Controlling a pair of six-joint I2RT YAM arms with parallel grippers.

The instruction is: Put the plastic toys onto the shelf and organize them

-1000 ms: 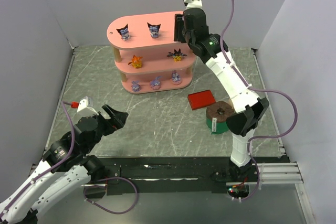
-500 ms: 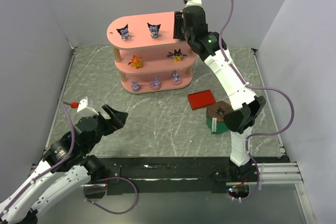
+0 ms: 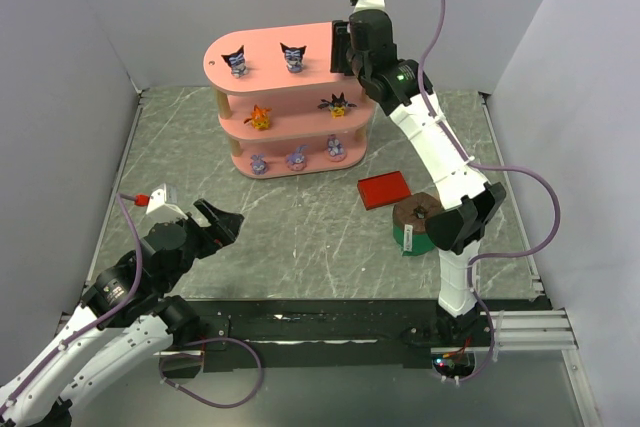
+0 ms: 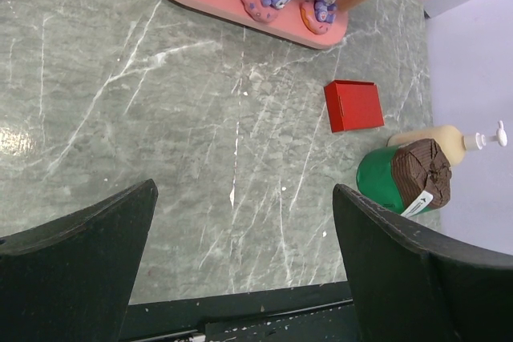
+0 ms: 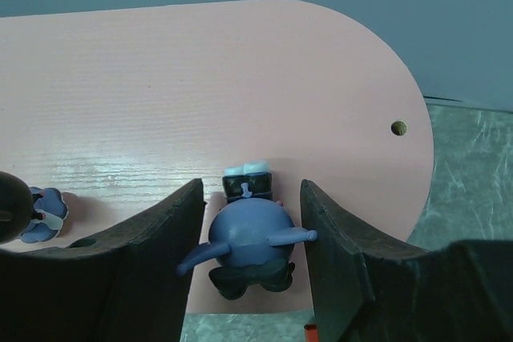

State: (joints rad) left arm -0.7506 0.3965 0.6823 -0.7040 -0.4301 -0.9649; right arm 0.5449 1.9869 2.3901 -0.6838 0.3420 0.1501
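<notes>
The pink shelf (image 3: pixel 270 47) stands at the back of the table. Two dark pointed-ear toys (image 3: pixel 237 60) (image 3: pixel 293 56) stand on its top board. The orange toy (image 3: pixel 260 117) and the spiky black toy (image 3: pixel 337 104) are on the middle board, and three lilac toys (image 3: pixel 296 157) on the bottom one. My right gripper (image 3: pixel 342 47) hovers over the top board's right end (image 5: pixel 240 78), half open around a third dark toy (image 5: pixel 248 230) whose ears touch both fingers. The left gripper (image 3: pixel 225 219) (image 4: pixel 240 190) hangs open and holds nothing, well above the table at the front left.
A flat red box (image 3: pixel 384 189) (image 4: pixel 353 106) lies right of the shelf. The green cylinder with a brown top (image 3: pixel 418 225) (image 4: pixel 401 180) stands by the right arm's elbow. A pump bottle (image 4: pixel 441 140) lies behind it in the left wrist view.
The right gripper has barely shifted over the shelf's top board with the toy, then held still. The left arm has not moved.
</notes>
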